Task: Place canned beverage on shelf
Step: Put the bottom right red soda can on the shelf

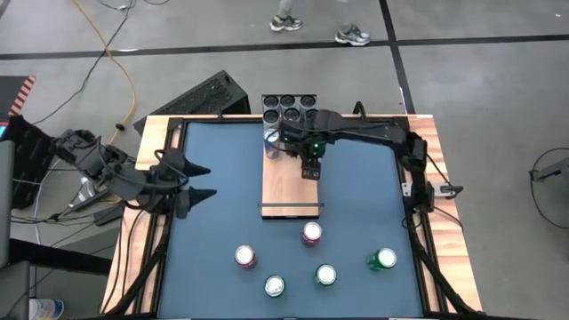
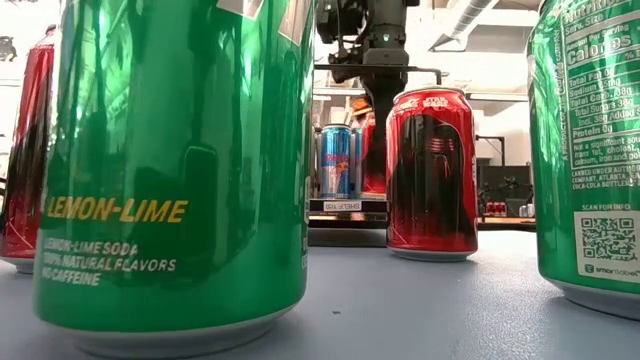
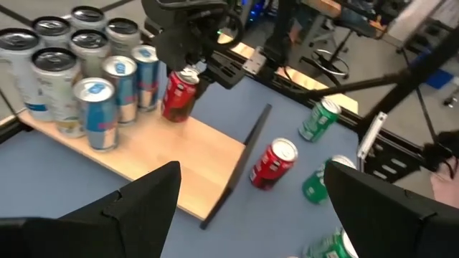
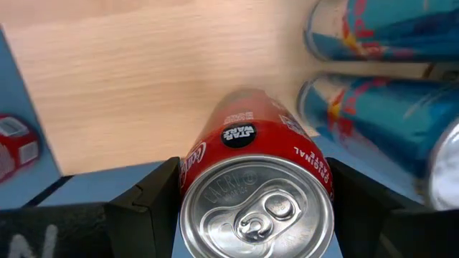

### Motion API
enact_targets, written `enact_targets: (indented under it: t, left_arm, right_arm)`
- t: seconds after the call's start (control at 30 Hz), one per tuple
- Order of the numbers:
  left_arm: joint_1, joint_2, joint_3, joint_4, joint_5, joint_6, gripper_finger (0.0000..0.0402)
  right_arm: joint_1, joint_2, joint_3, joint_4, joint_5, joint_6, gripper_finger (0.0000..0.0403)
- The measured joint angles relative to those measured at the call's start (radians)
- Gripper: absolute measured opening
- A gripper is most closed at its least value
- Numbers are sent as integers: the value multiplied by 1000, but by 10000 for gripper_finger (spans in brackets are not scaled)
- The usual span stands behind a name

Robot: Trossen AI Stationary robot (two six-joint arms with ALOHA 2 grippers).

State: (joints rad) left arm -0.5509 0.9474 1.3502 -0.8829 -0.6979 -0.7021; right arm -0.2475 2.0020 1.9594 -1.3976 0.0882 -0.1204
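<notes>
The big shiny green lemon-lime can [image 2: 175,170] fills the left of the low view, and its top is cut off. Another green can [image 2: 590,150] is cut at the right edge. In the high view, the right arm's black gripper [image 1: 310,160] hides the red can it holds.

Shelf [image 1: 286,191]: long narrow pale wood plank on blue table, thin black wire rail at near short end, far end w/ slim blue cans standing on it.

Red can [image 4: 257,192]: Coca-Cola Star Wars print, silver top, tab unopened. Upright over shelf's far part, just beside the blue cans, between right gripper [image 1: 310,160] fingers, which clamp its sides. Can't tell if base touches the wood.
</notes>
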Motion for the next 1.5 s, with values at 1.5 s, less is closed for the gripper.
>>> enact_targets:
  t: [1.5]
  left_arm:
    - [83, 1, 0, -3, 4, 28, 330]
  right_arm:
    - [-63, 14, 0, 65, -72, -151, 266]
